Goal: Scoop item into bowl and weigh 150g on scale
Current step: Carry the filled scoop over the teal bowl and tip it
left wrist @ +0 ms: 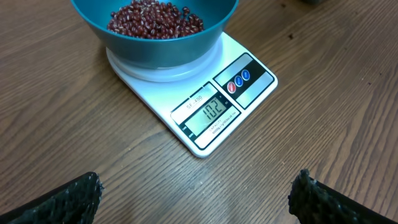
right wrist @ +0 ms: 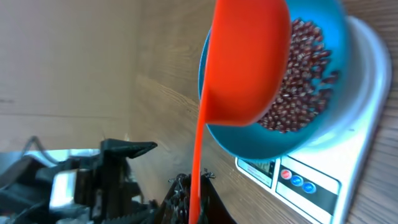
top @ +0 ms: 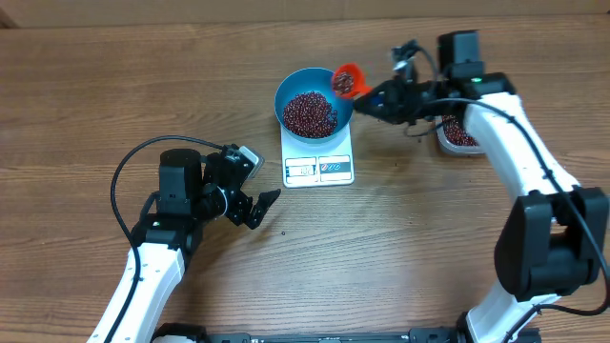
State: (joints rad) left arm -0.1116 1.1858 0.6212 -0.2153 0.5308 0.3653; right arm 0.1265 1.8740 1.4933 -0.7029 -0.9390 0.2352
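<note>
- Fingertips (left wrist: 68, 199) of the left gripper (left wrist: 196, 202) frame the bottom of the left wrist view, black and textured, standing wide apart with nothing between them but bare wooden table (left wrist: 348, 93).
- From overhead, the left gripper (top: 255, 205) lies low over the table (top: 95, 95) at about 8 o'clock from the scale (top: 319, 167), close to it and pointing toward it.
- Scale (left wrist: 205, 118): white, square and flat on the table. The display panel runs along its 6 o'clock edge in the overhead view; in the left wrist view the display reads 102.
- Bowl (top: 286, 90): teal-blue, seated on the scale platform, upright, and overhanging the platform's 12 o'clock side. Its wall (left wrist: 161, 50) shows clean.
- Beans (top: 310, 112): dark red-brown, heaped loosely inside the bowl and filling its bottom (left wrist: 155, 18).
- Orange scoop (top: 345, 80): over the bowl rim at 2 o'clock, with beans visible inside it. The right wrist view shows its underside (right wrist: 249, 62) above the bowl (right wrist: 249, 140), beans (right wrist: 298, 81) and scale (right wrist: 311, 174).
- Right gripper (top: 374, 95): clamped narrow on the scoop's handle, reaching in from 3 o'clock (right wrist: 189, 199).
- Clear tub (top: 457, 133): at 3 o'clock from the bowl, holding more beans and partly hidden under the right arm.
</note>
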